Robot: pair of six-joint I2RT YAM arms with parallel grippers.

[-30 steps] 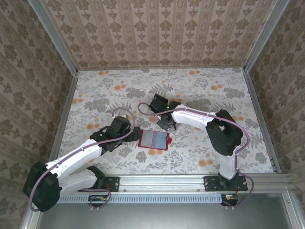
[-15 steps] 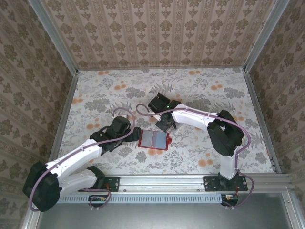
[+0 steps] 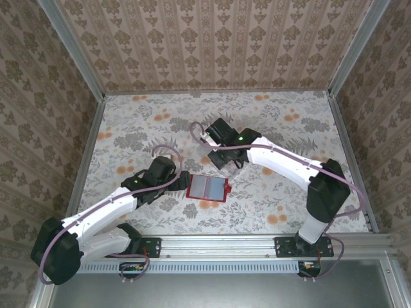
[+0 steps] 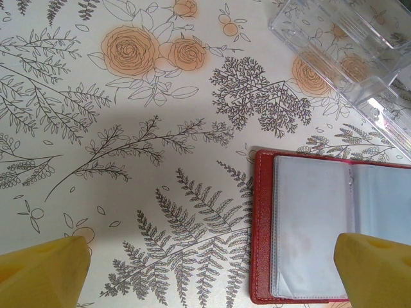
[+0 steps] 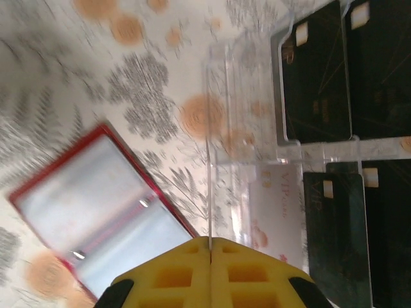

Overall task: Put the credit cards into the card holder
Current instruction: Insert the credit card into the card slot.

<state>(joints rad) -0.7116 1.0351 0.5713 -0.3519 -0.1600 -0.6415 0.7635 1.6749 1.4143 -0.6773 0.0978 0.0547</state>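
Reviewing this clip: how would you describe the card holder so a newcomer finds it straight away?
On the floral table, look at the middle, toward the near edge. The card holder lies there flat and open. It is the one red-bordered thing, with greyish pockets inside, unlike the clear plastic tray of black cards beside it.

table (image 3: pixel 128 128): flat, covered with a floral print
card holder (image 4: pixel 308 224): lay open on it, red, pockets facing up
clear tray (image 4: pixel 340 38): near the card holder's far side, apart
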